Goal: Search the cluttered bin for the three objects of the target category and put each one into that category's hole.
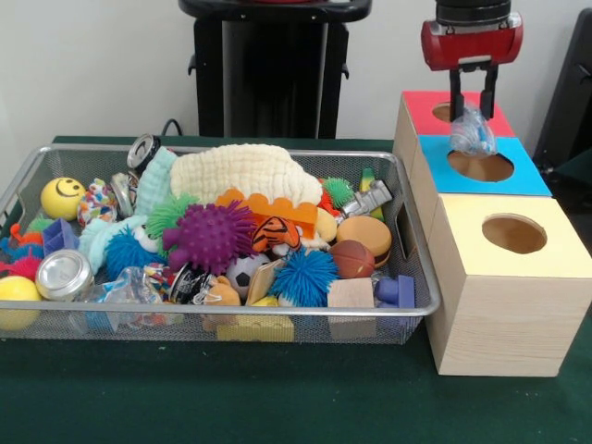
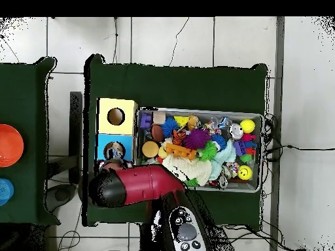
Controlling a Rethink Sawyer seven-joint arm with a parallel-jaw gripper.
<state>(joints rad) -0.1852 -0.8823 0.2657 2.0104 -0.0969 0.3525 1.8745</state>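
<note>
My gripper [image 1: 472,113] hangs at the right, above the row of wooden boxes. Its fingers are shut on a crumpled clear, bluish plastic piece [image 1: 472,136]. The piece dangles just over the round hole in the blue-topped box [image 1: 527,176]. Behind it is the red-topped box [image 1: 421,106], and in front the yellow-topped box [image 1: 472,217] with its own hole. From overhead, the gripper [image 2: 114,154] sits over the blue box [image 2: 101,145], and the red arm [image 2: 141,184] hides the red box. The wire mesh bin [image 1: 277,313] is full of toys.
The bin holds a purple spiky ball [image 1: 208,236], a cream cloth [image 1: 245,171], a yellow smiley ball [image 1: 62,197], a burger toy [image 1: 363,236], a metal can [image 1: 63,274] and other clutter. Overhead, an orange disc [image 2: 10,145] and a blue disc [image 2: 3,191] lie on a separate table.
</note>
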